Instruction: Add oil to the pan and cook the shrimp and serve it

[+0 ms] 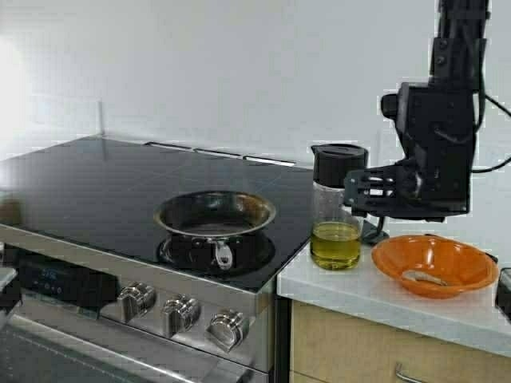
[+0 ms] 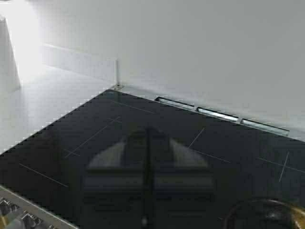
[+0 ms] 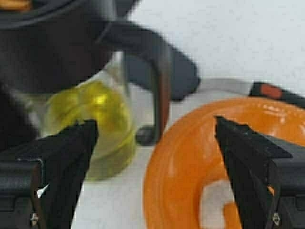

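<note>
Stove [image 1: 96, 199] taken as landmark. Nearest in the high view were its three round steel knobs [image 1: 182, 313] along the brushed-metal front. Behind them the flat black glass top, glossy, with thin printed burner lines.

The pan [image 1: 215, 219] sat on the near right burner of the stove: round, shallow, shiny steel wall, dark browned inside, short handle with a metal loop end pointing toward the knobs. Looked empty.

Right of the stove was a pale counter [image 1: 383, 295] over a wood-tone cabinet. On it, just beside the stove edge, stood a tall clear jug [image 1: 336, 207] with a black lid; the oil [image 1: 335, 245] filled only its lower part, yellow-green. Further right of the stove an orange bowl [image 1: 433, 264], smooth and glossy, held the shrimp [image 1: 425, 278], a small pale curved piece.

The right gripper [image 1: 356, 191] hovered just right of the jug near the lid, black, blocky, gripping nothing. The high view did not settle its opening; the right wrist view did: two black ridged fingers [image 3: 62, 167] spread wide, jug handle [image 3: 159, 81] and bowl rim [image 3: 190, 157] in the gap between them, nothing touched. That view also showed the handle as a black curved loop, plus a pale bit in the bowl [image 3: 212, 200].

The left gripper was not seen in the high view; the left wrist view showed it only as a blurred dark shape against the stove glass [image 2: 143, 157], its fingers shut on nothing. That view added the rear vent slots [image 2: 219, 114], white wall, and the pan rim at a corner [image 2: 267, 212].
</note>
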You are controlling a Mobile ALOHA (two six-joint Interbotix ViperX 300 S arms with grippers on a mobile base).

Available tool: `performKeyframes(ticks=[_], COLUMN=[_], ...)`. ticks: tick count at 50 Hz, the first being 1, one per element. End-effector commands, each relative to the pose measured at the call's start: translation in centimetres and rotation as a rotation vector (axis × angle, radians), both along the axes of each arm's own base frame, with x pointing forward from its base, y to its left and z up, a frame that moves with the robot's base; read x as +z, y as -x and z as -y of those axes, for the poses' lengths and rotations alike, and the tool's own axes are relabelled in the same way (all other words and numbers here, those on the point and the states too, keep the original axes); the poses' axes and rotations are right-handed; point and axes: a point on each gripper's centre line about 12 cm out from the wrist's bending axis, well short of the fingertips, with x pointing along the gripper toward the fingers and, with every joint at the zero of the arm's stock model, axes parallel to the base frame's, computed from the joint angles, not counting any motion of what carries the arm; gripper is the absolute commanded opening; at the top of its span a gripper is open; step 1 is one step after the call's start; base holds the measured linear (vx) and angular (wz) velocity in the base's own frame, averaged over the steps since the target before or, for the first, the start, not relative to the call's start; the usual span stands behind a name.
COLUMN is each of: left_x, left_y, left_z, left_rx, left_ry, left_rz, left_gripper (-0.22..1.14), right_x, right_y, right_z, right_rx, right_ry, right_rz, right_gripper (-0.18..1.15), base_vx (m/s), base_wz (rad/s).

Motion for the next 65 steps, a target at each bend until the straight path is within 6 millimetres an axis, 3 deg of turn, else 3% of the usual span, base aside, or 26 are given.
performKeyframes(ticks=[1, 31, 65], left_x=[0.3, 0.3, 0.3], left_y=[-0.2, -0.2, -0.2], left_z=[0.0, 0.0, 0.0], left_rx=[-0.001, -0.002, -0.002], left_ry=[0.003, 0.017, 0.018], left_rz=[0.005, 0.006, 0.006], left_gripper=[0.03, 0.03, 0.03], right_x=[0.5, -0.8, -2.3], right_y=[-1.3, -4.5, -7.1], right_z=[-0.2, 1.4, 0.7], right_rx=[-0.014, -0.091, -0.09], right_ry=[-0.015, -0.014, 0.018], right_rz=[0.014, 0.001, 0.014], right_gripper=[1.02, 1.02, 1.01], base_vx=[0.0, 0.0, 0.0], base_wz=[0.0, 0.0, 0.0])
